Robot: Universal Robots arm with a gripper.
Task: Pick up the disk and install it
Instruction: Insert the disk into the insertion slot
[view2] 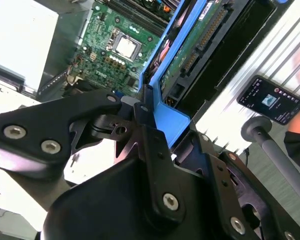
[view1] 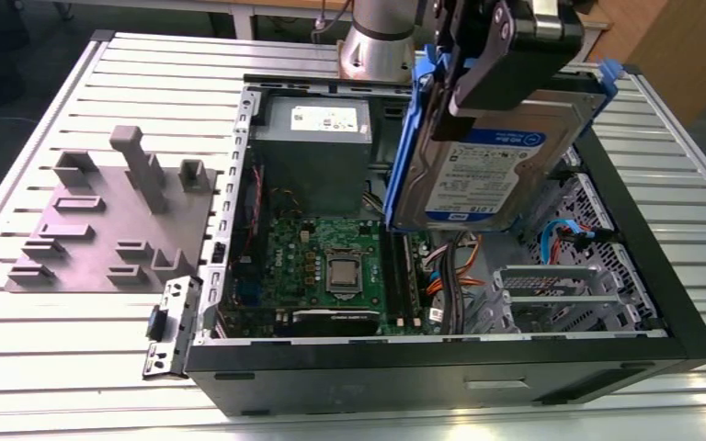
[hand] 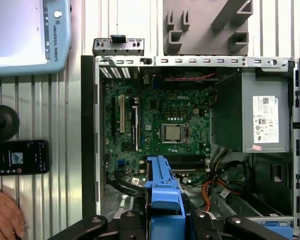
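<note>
- A ribbed aluminium worktop (view1: 59, 349) of long parallel slats carries everything, pale and shiny under the lights.
- On it lies an open black computer case (view1: 451, 367), its side panel off, showing a green motherboard (view1: 328, 266) with a square silver processor socket (hand: 171, 133) in the middle.
- At the back of the case sits a boxy grey metal power supply (view1: 313, 138) with a white sticker.
- Orange and blue cables (view1: 458, 271) curl beside a perforated metal drive cage (view1: 550, 294) at the exterior view's right.
- The tool (view1: 500, 55), black and chunky with bolted plates, is clenched on the disk (view1: 482, 175), holding it by the top end.
- The disk hangs above the open case, upright and a little tilted, clear of the parts below; it is a flat silver-grey slab with a white and blue label, framed by a blue plastic bracket (view2: 172, 117).
- In the second wrist view the disk's green circuit board and connector row face the camera.
- To the exterior view's left a matte grey fixture block (view1: 108, 220) with slots and upright posts rests on the slats.
- In the first wrist view a dark phone (hand: 19, 156) lies beside the case, and a person's hand (hand: 5, 215) rests near it.
</note>
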